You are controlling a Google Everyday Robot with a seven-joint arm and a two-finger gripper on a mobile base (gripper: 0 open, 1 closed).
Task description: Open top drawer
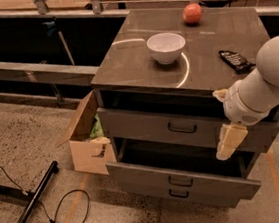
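Where the cabinet top (221,33) overhangs, the top drawer (146,124) stands slightly pulled out, handle (182,127) free. Gripper (226,118): spread wide at the drawer front's right end, holding nothing. Cardboard box (86,152) against the cabinet's left side; lower drawer (188,183) juts further. Bowl (166,46) and apple (192,13) on top; speckled floor (27,141).

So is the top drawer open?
Partly open: the top drawer juts out, dark gap under the countertop. The end effector hangs by its front.
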